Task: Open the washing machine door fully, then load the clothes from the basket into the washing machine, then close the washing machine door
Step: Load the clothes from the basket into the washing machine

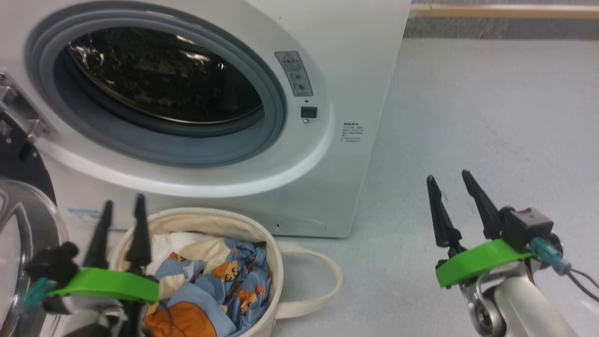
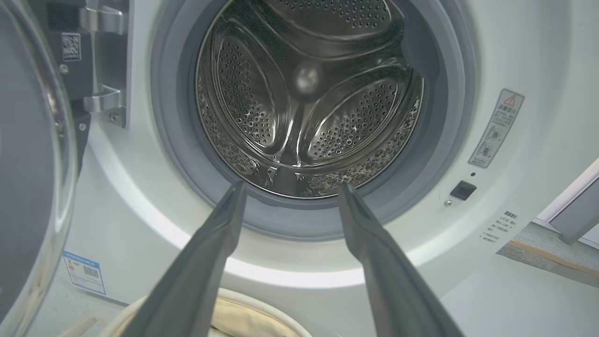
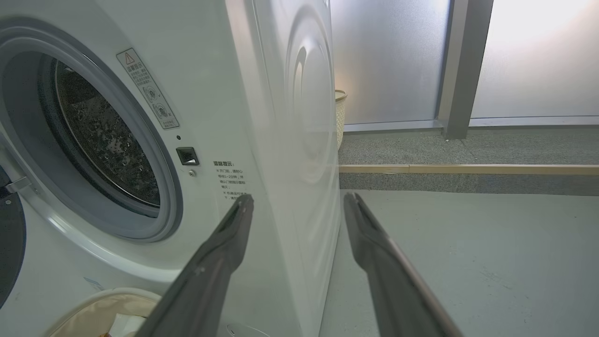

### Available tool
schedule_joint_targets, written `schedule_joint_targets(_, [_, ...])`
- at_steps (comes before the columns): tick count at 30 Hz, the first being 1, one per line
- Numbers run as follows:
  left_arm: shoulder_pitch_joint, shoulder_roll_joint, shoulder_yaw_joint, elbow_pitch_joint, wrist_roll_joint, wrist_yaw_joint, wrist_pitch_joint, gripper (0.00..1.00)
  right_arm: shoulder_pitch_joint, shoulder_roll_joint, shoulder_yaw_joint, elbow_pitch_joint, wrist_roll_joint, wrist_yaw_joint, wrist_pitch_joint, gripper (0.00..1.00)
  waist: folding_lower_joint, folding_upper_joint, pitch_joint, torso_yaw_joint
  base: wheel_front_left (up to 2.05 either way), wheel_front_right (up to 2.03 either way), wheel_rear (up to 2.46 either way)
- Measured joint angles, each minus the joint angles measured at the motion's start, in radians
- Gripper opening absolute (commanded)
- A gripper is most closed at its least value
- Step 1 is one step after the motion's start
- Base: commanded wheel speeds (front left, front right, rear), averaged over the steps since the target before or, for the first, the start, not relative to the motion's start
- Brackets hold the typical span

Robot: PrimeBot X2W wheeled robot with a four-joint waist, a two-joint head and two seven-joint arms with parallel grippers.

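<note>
clothes (image 1: 220, 285) seemingly just beside left gripper (image 1: 124, 200)

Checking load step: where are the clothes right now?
Head view, lower left: the clothes lie in the basket before the washing machine, beside the left gripper.

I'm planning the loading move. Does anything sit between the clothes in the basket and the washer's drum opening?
Nothing visible does. The washing machine door is swung aside to the left, the drum opens just above the basket, and the clothes lie uncovered in it. The left hand hovers beside them.
</note>
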Motion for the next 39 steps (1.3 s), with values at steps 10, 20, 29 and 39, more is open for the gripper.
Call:
schedule_joint_targets(10, [-0.088,-0.031,-0.114,0.309,-0.030,-0.008,0.000,1.00,-0.064,-0.014,0.027,-0.014,-0.006,0.000,0.000,1.00,0.0000,0.0000,0.081,-0.028,0.00,0.00,0.00])
schedule_joint_targets(20, [-0.298,-0.013,-0.272,0.637,-0.013,-0.008,0.000,1.00,-0.142,-0.046,0.030,-0.025,-0.020,0.000,0.000,1.00,0.0002,0.0000,0.211,-0.086,0.00,0.00,0.00])
schedule_joint_targets(29, [-0.399,0.016,-0.393,0.824,0.002,-0.008,0.028,1.00,-0.183,-0.057,0.015,-0.062,-0.053,0.000,0.000,1.00,0.0002,0.0000,0.334,-0.134,0.00,0.00,0.00])
schedule_joint_targets(39, [-0.468,0.069,-0.478,0.863,-0.006,-0.008,0.139,1.00,-0.195,-0.072,-0.038,-0.127,-0.089,0.000,0.000,1.00,0.0002,0.0000,0.467,-0.187,0.00,0.00,0.00])
